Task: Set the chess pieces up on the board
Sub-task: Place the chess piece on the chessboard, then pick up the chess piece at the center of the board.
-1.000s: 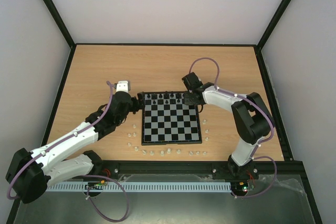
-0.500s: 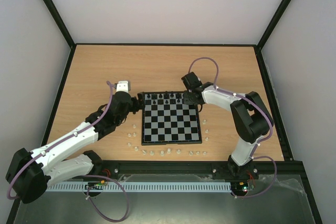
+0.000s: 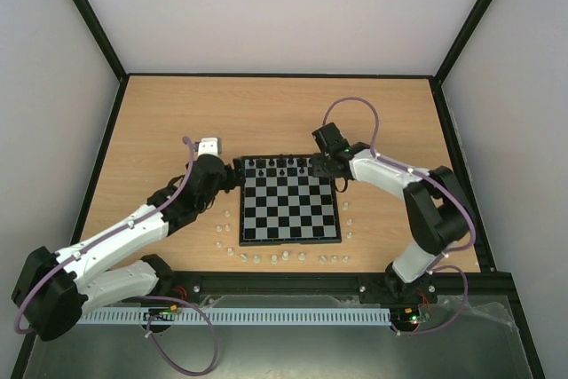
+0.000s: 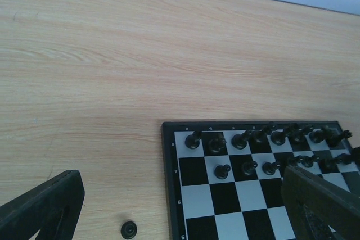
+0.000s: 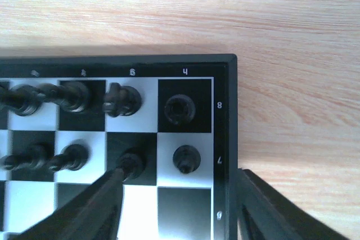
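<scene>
Releasing a black pawn (image 5: pixel 186 158), the right gripper (image 5: pixel 181 175) is opening at the board's (image 5: pixel 225 66) 1 o'clock corner; piece placed.

The bare light-wood counter (image 3: pixel 266 113) beyond the far edge of the black-and-grey checked board (image 3: pixel 290 215) lies open to a tool, whereas tiny black chess pieces (image 3: pixel 282 166) crowd the board's two far rows and small translucent white pieces (image 3: pixel 257 257) ring its left, near and right sides.
</scene>
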Tool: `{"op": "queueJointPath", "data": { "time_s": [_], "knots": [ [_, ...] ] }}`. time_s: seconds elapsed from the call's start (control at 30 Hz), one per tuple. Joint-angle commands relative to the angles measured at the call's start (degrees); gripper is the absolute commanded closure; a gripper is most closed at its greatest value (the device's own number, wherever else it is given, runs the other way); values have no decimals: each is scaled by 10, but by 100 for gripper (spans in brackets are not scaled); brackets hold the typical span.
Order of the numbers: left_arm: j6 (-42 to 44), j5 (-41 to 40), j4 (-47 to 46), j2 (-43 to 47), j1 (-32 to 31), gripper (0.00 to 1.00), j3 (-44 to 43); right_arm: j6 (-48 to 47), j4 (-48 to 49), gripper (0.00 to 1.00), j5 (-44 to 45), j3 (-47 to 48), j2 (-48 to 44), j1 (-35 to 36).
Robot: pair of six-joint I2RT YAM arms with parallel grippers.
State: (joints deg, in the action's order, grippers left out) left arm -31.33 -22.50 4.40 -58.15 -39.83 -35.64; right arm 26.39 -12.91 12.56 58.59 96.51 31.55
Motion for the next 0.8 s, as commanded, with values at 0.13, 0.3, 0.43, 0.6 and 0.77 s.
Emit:
{"op": "queueJointPath", "data": {
  "time_s": [0.13, 0.3, 0.43, 0.6, 0.77],
  "knots": [
    [-35, -38, 45, -61, 14, 1, -39, 10, 21, 0, -46, -47, -118, 17],
    [-61, 17, 52, -97, 38, 1, -43, 13, 22, 1, -60, -60, -164, 23],
    [-83, 45, 87, -116, 41, 1, -54, 15, 22, 1, -69, -67, -196, 24],
    [-108, 57, 89, -125, 41, 1, -26, 16, 27, 1, -83, -76, -218, 24],
    [-128, 66, 66, -143, 40, 8, -3, 16, 29, 1, -103, -76, -220, 24]
  ]
}}
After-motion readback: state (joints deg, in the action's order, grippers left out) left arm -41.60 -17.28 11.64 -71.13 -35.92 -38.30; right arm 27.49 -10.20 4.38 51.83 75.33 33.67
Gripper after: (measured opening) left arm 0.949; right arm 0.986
